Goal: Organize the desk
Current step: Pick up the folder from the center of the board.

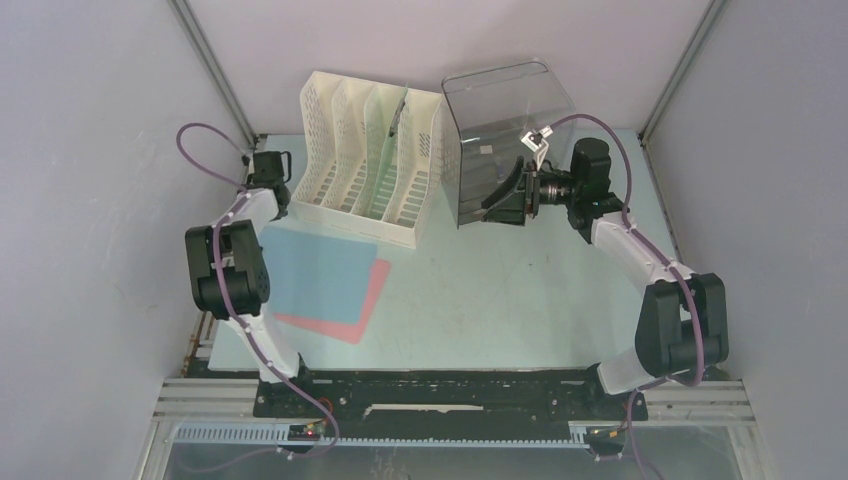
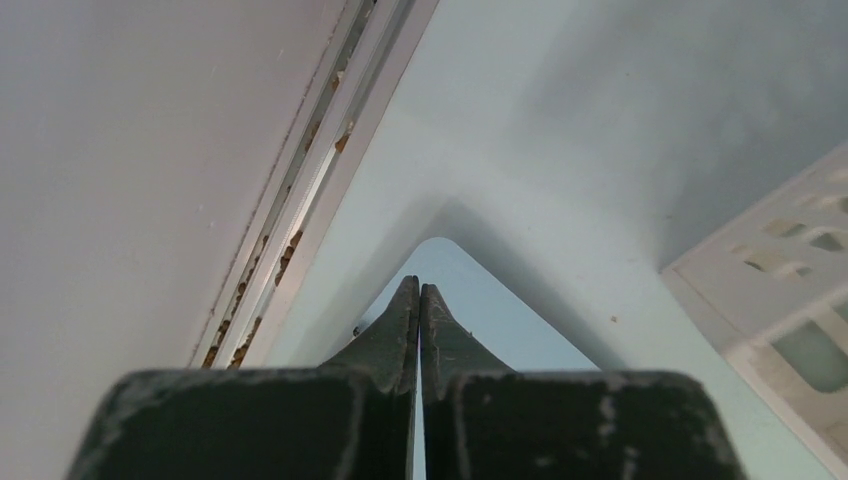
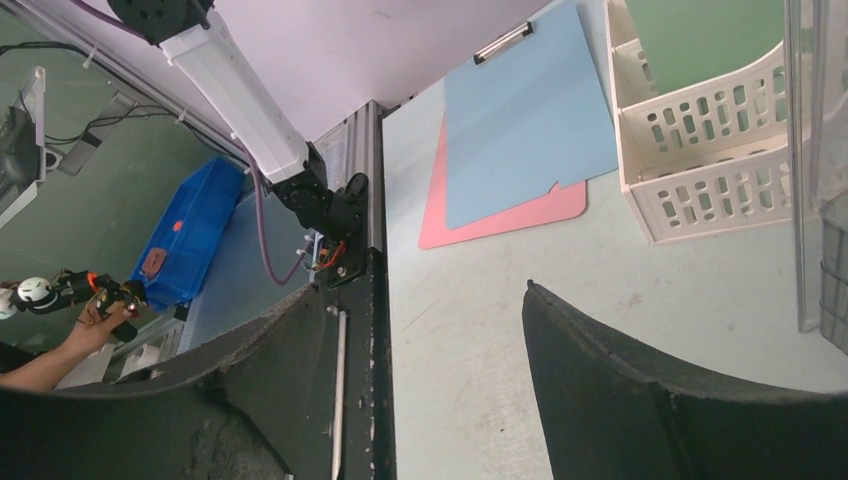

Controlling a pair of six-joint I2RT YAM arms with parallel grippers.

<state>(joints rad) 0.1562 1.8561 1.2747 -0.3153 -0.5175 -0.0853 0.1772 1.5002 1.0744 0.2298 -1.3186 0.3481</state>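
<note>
The desk (image 1: 500, 290) is a pale mint-green tabletop. A blue clipboard (image 1: 318, 268) lies on a pink one (image 1: 368, 300) at the front left. Behind them stands a white slotted file rack (image 1: 340, 150) holding a green board (image 1: 384, 170). My left gripper (image 1: 268, 168) is shut and empty in the back left corner, its tips (image 2: 419, 292) just above the desk beside the rail. My right gripper (image 1: 497, 203) is open beside a clear grey bin (image 1: 505, 130). Nothing lies between its fingers (image 3: 600, 370), only bare desk (image 3: 470, 330).
Grey walls and aluminium rails (image 2: 300, 200) close in the desk. The file rack's corner (image 2: 770, 300) is just right of my left gripper. In the right wrist view the clipboards (image 3: 525, 120), rack (image 3: 710, 150) and bin wall (image 3: 812, 170) lie ahead; a blue crate (image 3: 190, 240) sits off the desk.
</note>
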